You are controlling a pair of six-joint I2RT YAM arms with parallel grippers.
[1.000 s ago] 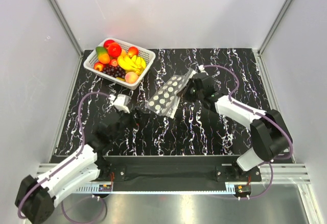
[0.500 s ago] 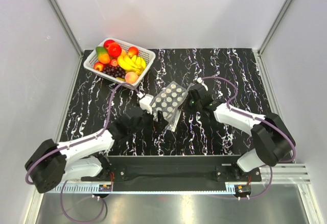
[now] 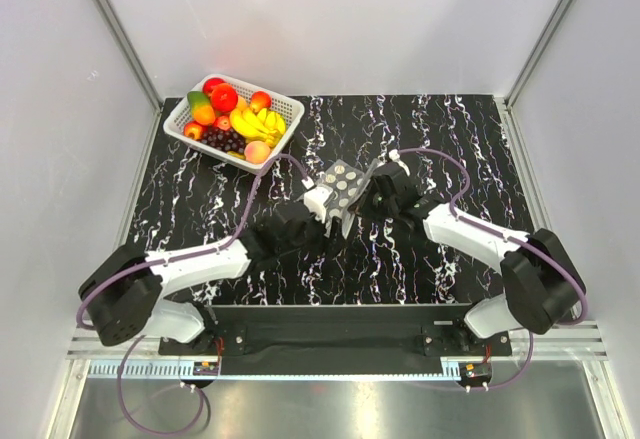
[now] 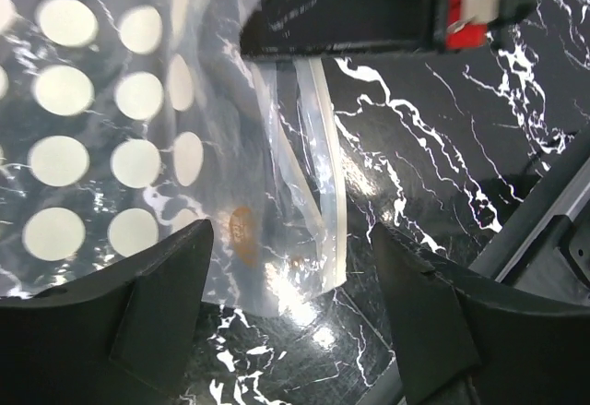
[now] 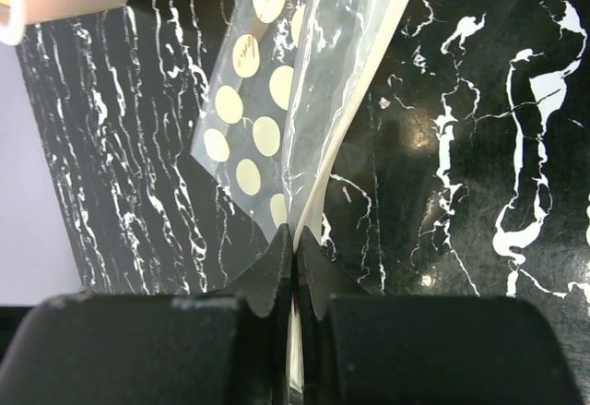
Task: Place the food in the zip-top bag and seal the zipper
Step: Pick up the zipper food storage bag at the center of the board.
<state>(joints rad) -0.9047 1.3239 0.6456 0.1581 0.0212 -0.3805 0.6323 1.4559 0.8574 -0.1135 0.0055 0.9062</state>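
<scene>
The clear zip-top bag [image 3: 345, 185] with white polka dots hangs mid-table, tilted, its lower corner near the mat. My right gripper [image 3: 372, 192] is shut on its mouth edge; in the right wrist view the zipper strip [image 5: 361, 106] runs into the closed jaws [image 5: 294, 239]. My left gripper [image 3: 322, 227] is open at the bag's near corner; in the left wrist view the bag corner [image 4: 277, 267] and zipper strip [image 4: 324, 202] lie between the spread fingers [image 4: 147, 303]. The food [image 3: 232, 124], grapes, peach, red and orange fruits, lies in the white basket [image 3: 285, 109] at back left.
The black marbled mat [image 3: 420, 259] covers the table. White walls and metal posts stand on both sides. The right arm's body [image 4: 369, 4] shows at the top of the left wrist view, close above the bag.
My left arm has swung right and forward from the near left to the bag's lower corner. The right gripper has kept hold of the tilted bag, which has stayed in much the same place.
</scene>
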